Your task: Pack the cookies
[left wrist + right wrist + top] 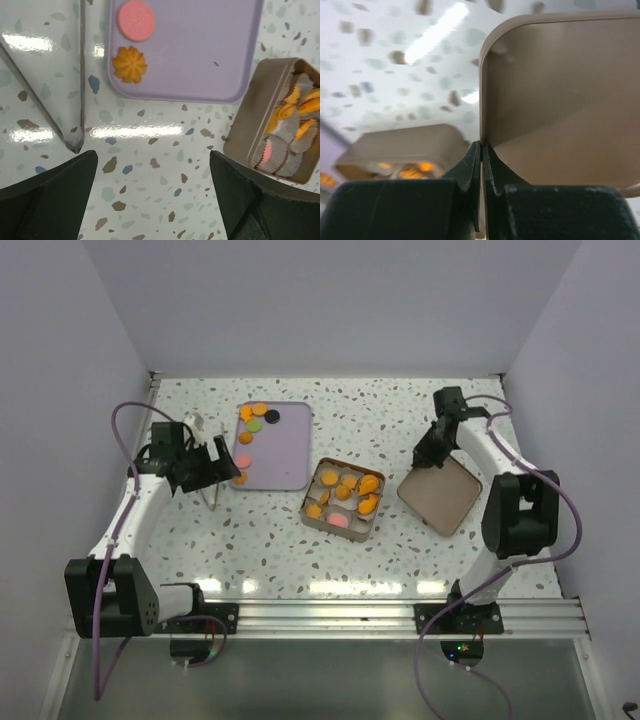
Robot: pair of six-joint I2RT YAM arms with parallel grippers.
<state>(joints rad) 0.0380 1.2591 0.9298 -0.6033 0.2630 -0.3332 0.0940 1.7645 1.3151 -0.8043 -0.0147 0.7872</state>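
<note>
Your cookies (345,490) sit in two places. Several orange ones and a pink one lie in paper cups (280,152) inside the brown box (312,518) at mid-table. The others are still along the left side of the lilac tray (285,455), just left of the box.

Your right gripper (482,147) has its fingers pinched on the rim of the lid (440,495), right of the box. Your left gripper (152,155) hangs over the table (400,405) near the tray's near corner, fingers wide apart and holding nothing, with tongs (82,75) lying just beside it.
</note>
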